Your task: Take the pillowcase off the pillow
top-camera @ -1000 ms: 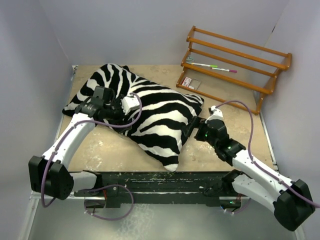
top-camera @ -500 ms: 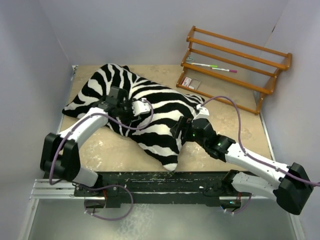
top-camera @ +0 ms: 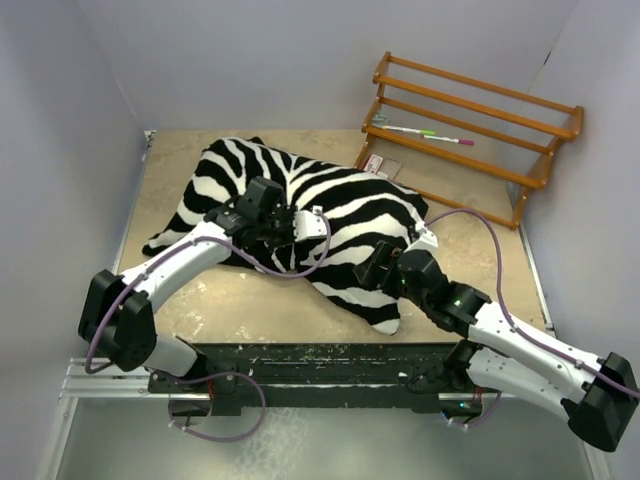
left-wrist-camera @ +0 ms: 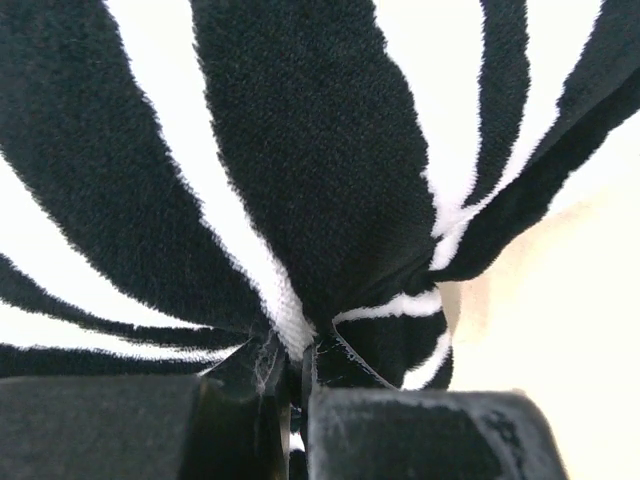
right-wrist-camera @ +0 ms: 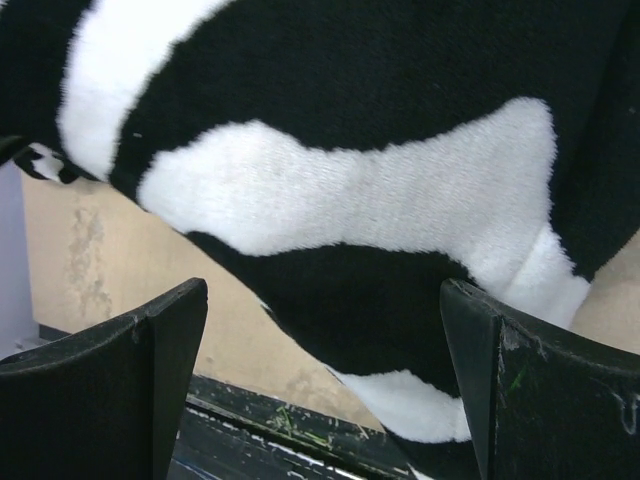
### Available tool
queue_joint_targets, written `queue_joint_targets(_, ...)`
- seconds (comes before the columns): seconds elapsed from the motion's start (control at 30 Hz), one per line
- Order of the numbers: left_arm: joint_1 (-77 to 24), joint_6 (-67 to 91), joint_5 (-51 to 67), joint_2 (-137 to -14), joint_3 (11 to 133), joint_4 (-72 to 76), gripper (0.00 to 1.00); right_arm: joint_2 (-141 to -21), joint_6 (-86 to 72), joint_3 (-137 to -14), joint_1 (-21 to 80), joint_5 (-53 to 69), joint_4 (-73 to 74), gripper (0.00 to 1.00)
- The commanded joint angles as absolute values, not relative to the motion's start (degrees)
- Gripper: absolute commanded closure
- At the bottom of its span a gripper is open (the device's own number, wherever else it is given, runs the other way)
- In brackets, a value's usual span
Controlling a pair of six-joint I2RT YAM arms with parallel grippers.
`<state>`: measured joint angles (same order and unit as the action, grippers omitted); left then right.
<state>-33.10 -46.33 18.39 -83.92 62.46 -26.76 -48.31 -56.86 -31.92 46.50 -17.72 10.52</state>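
The zebra-striped pillowcase [top-camera: 350, 205] lies stuffed and plump across the middle of the table. The pillow is hidden inside it. My left gripper [top-camera: 318, 226] rests on top of the cover near its centre. In the left wrist view the left gripper [left-wrist-camera: 298, 365] is shut on a pinched fold of the striped pillowcase [left-wrist-camera: 320, 150]. My right gripper [top-camera: 370, 272] is at the cover's near right corner. In the right wrist view the right gripper [right-wrist-camera: 325, 370] stands open, its fingers either side of the hanging corner of the pillowcase [right-wrist-camera: 350, 190] without touching it.
A wooden rack [top-camera: 470, 130] with pens and a small card stands at the back right, close to the cover's far edge. The black rail [top-camera: 320, 360] runs along the table's near edge, just below the right gripper. Walls close in on the left and back.
The left gripper slid right over the cover and shut on a fold of it. The whole covered cushion shifted right and turned. The right arm swung in toward the near corner, still open.
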Motion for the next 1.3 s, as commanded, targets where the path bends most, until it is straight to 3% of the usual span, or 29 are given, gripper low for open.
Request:
queue_joint_targets(0.0,-32.7,-43.8,21.6,-79.1,65.5,-31.4,1.0,-48.0,-59.9,-30.7,46.1,-19.4,13.9,0.0)
queue_joint_targets(0.33,-22.5,-36.9,22.1,-75.6,76.0,-35.9,1.0,-38.6,-64.7,-26.0,46.1,-20.9,19.8,0.0)
queue_joint_targets(0.47,-22.6,-35.2,25.8,-74.6,77.9,-40.1,1.0,-40.9,-61.9,-23.7,46.1,-14.8,3.0,0.0)
queue_joint_targets(0.73,-22.5,-34.3,24.8,-73.5,76.1,-44.0,1.0,-61.5,-57.6,-30.8,46.3,-5.3,-23.3,0.04)
queue_joint_targets(0.83,-22.5,-34.4,24.8,-72.6,77.0,-46.5,0.99,-65.7,-58.8,-31.5,46.3,-4.6,-30.7,0.23)
queue_joint_targets(0.9,-22.5,-35.5,26.9,-72.0,78.4,-50.9,0.71,-68.0,-58.7,-34.5,46.3,-3.9,-31.9,0.58)
queue_joint_targets(0.93,-22.4,-36.3,28.2,-71.4,79.1,-53.1,0.6,-69.0,-57.5,-37.2,46.3,-3.5,-30.6,0.83)
queue_joint_targets(0.97,-22.5,-36.8,29.2,-70.4,79.5,-54.9,0.54,-69.7,-56.5,-40.6,46.3,-3.3,-28.4,0.99)
queue_joint_targets(1.17,-22.5,-42.2,31.9,-61.1,78.4,-57.6,0.34,-72.1,-49.5,-60.8,47.6,-4.9,-17.1,1.0)
queue_joint_targets(1.27,-22.5,-43.7,32.1,-57.1,78.4,-57.3,0.32,-74.1,-46.9,-70.1,49.2,-6.0,-13.8,1.0)
